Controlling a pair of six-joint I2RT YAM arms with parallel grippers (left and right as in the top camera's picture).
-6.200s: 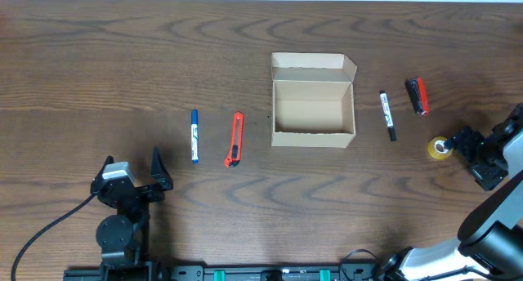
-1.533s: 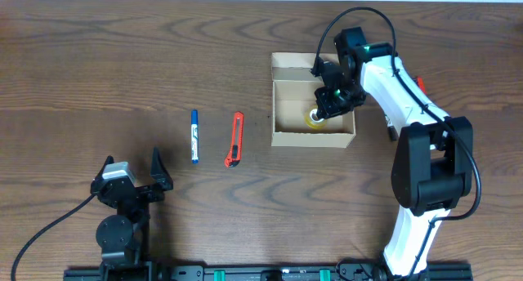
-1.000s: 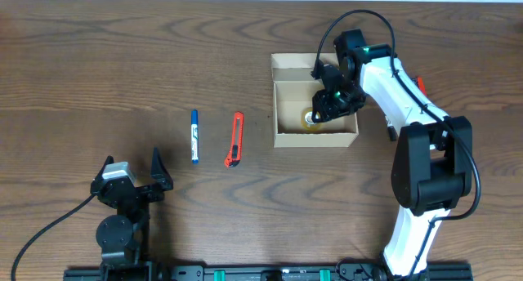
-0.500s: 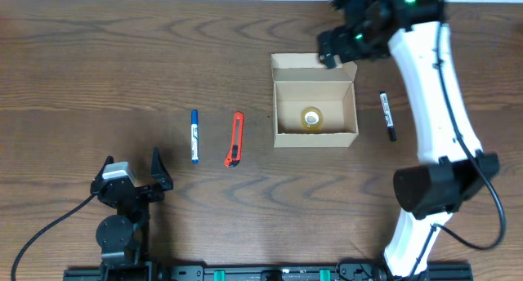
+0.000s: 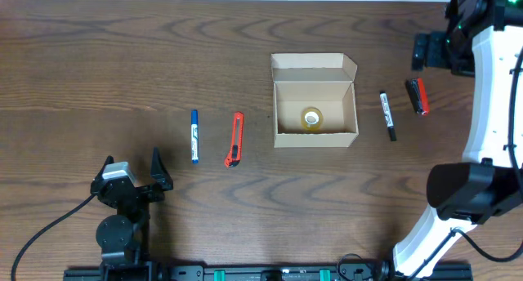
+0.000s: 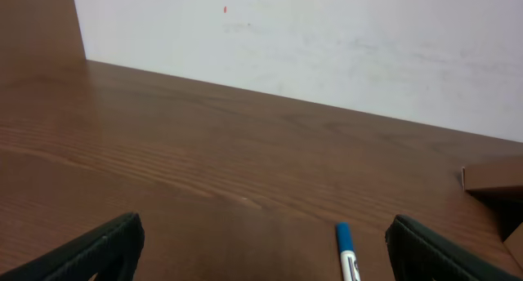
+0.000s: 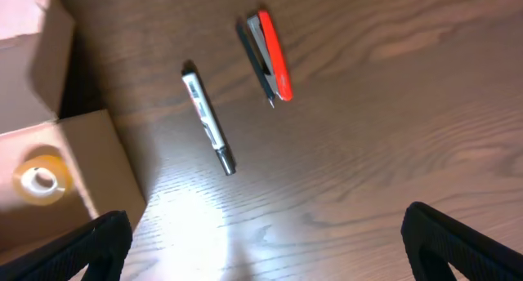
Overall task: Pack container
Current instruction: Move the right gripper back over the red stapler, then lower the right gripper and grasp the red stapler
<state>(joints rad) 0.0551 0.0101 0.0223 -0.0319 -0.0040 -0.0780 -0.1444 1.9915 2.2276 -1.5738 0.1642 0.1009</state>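
Note:
The tan cardboard container [image 5: 315, 134] stands open mid-table with a yellow tape roll [image 5: 311, 118] inside; both show in the right wrist view, the container [image 7: 90, 162] and roll [image 7: 39, 179] at the left. A black pen [image 5: 387, 115] and a red-and-black stapler [image 5: 417, 95] lie right of the container, also in the right wrist view as pen [image 7: 207, 119] and stapler [image 7: 268, 55]. A blue pen [image 5: 194, 136] and an orange cutter [image 5: 235, 139] lie left. My right gripper [image 5: 431, 51] is open and empty, high above the red stapler. My left gripper [image 5: 159, 173] is open and empty near the front edge.
The blue pen [image 6: 347, 250] lies just ahead of my left gripper in the left wrist view, with the container's corner [image 6: 494, 179] at the far right. A pale wall runs along the table's far edge.
My right gripper released the tape roll inside the container, rose out and swung right to above the red stapler. The left arm has not moved.

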